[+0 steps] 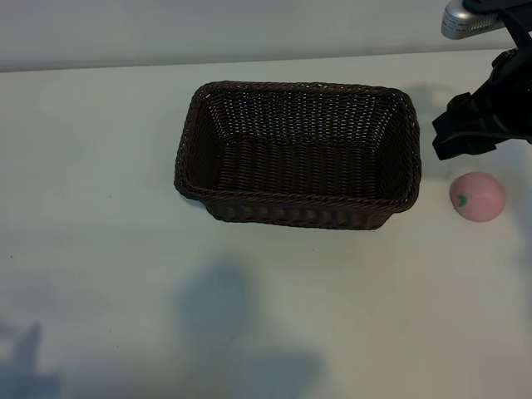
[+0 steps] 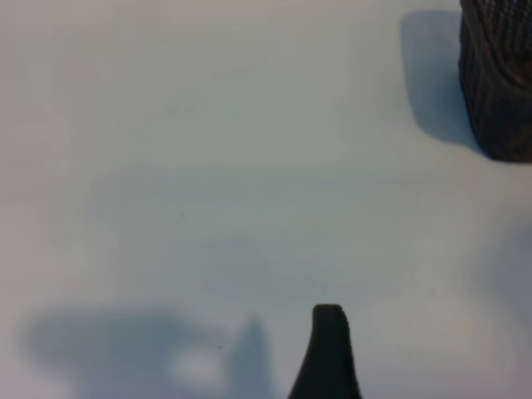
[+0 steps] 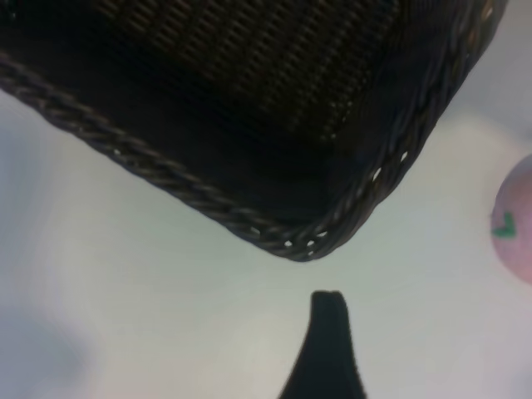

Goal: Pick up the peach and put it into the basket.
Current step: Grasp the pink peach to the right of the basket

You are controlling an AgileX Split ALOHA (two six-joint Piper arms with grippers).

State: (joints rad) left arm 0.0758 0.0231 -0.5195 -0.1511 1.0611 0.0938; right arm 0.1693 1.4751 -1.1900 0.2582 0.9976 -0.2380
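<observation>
The peach (image 1: pixel 477 196), a small pale pink ball with a green leaf mark, rests on the white table just right of the basket (image 1: pixel 193 133). The basket is a dark brown wicker rectangle with nothing in it. My right gripper (image 1: pixel 455 137) hovers open and holding nothing just behind the peach, beside the basket's right end. In the right wrist view one black finger (image 3: pixel 328 345) points at the basket's corner (image 3: pixel 299 245), and the peach (image 3: pixel 517 223) shows at the picture's edge. The left arm is outside the exterior view. One finger (image 2: pixel 328 353) of it shows over bare table, open, far from the basket (image 2: pixel 499 83).
The white table (image 1: pixel 100 249) spreads wide to the left of and in front of the basket. Its far edge meets a pale wall behind. A silver part of the rig (image 1: pixel 470 18) hangs at the upper right. Arm shadows fall on the near side.
</observation>
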